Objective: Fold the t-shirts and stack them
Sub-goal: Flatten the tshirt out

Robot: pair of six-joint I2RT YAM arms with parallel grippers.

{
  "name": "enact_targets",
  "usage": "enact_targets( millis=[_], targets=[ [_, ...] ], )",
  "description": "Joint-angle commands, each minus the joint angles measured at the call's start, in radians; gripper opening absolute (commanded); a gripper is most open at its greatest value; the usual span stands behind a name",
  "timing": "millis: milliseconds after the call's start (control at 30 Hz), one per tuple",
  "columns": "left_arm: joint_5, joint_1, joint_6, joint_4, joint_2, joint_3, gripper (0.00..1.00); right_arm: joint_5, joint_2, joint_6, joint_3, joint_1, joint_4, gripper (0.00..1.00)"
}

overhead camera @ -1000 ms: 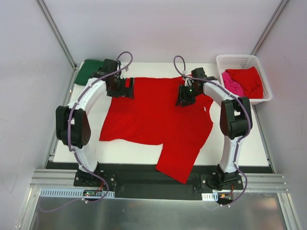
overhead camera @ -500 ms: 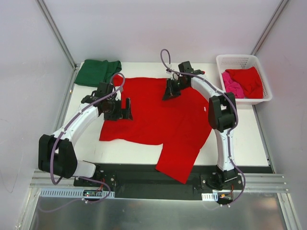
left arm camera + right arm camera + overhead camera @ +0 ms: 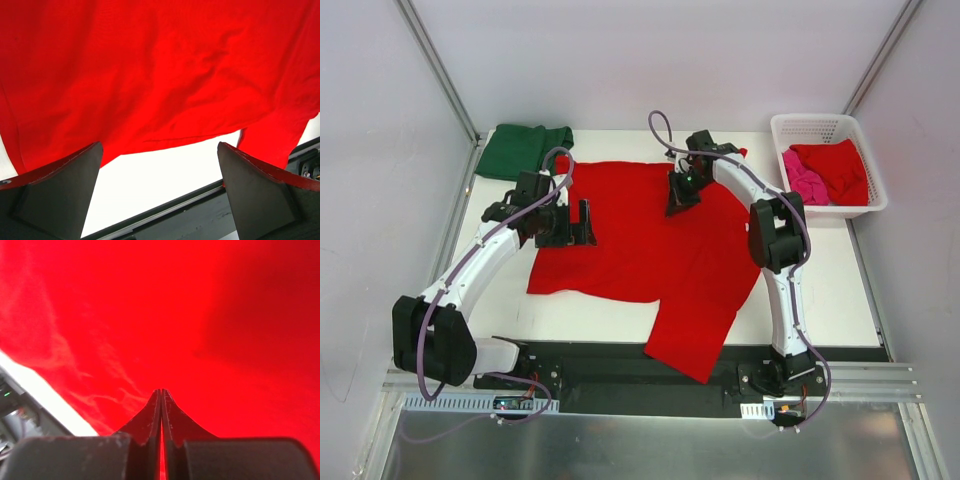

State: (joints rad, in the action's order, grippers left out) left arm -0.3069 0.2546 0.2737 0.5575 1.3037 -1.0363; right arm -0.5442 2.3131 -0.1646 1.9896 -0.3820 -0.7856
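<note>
Folding looks to be starting on the red t-shirt (image 3: 640, 250) spread beneath both tools: the right gripper (image 3: 161, 391) is shut but empty above the cloth, while the left gripper (image 3: 159, 146) gapes unladen above the shirt's edge, which it likely must grasp next.

The spread t-shirt (image 3: 640, 250) is plain red, the far t-shirt (image 3: 520, 150) dark green, the basket (image 3: 820, 124) white lattice, holding a red cloth (image 3: 842, 165) and probably a pink cloth (image 3: 802, 176).
</note>
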Motion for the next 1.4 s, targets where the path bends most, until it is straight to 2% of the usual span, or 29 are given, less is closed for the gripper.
enact_targets(
  millis=[0, 167, 267, 433, 533, 867, 1133, 1367],
  targets=[
    [-0.014, 0.002, 0.010, -0.008, 0.005, -0.022, 0.99, 0.153, 0.000, -0.064, 0.051, -0.009, -0.093, 0.01],
    [-0.015, 0.002, 0.015, -0.010, 0.023, -0.021, 0.99, 0.291, -0.034, -0.127, 0.003, -0.032, -0.035, 0.01],
    [-0.015, 0.002, 0.013, -0.013, 0.031, -0.021, 0.99, 0.305, -0.032, -0.154, 0.020, -0.035, -0.014, 0.01],
    [-0.018, 0.002, 0.018, -0.016, 0.039, -0.019, 0.99, 0.308, 0.089, -0.213, 0.214, -0.034, -0.107, 0.01],
    [-0.015, 0.002, 0.018, -0.019, 0.045, -0.021, 0.99, 0.345, 0.123, -0.231, 0.261, -0.034, -0.161, 0.01],
    [-0.027, 0.002, 0.016, -0.033, 0.098, -0.041, 0.99, 0.440, 0.117, -0.260, 0.184, -0.034, -0.162, 0.01],
    [-0.024, 0.003, 0.018, -0.034, 0.108, -0.041, 0.99, 0.536, 0.134, -0.285, 0.213, -0.023, -0.178, 0.02],
    [-0.021, 0.002, 0.018, -0.034, 0.111, -0.041, 0.99, 0.682, 0.157, -0.312, 0.230, -0.015, -0.178, 0.02]
  ],
)
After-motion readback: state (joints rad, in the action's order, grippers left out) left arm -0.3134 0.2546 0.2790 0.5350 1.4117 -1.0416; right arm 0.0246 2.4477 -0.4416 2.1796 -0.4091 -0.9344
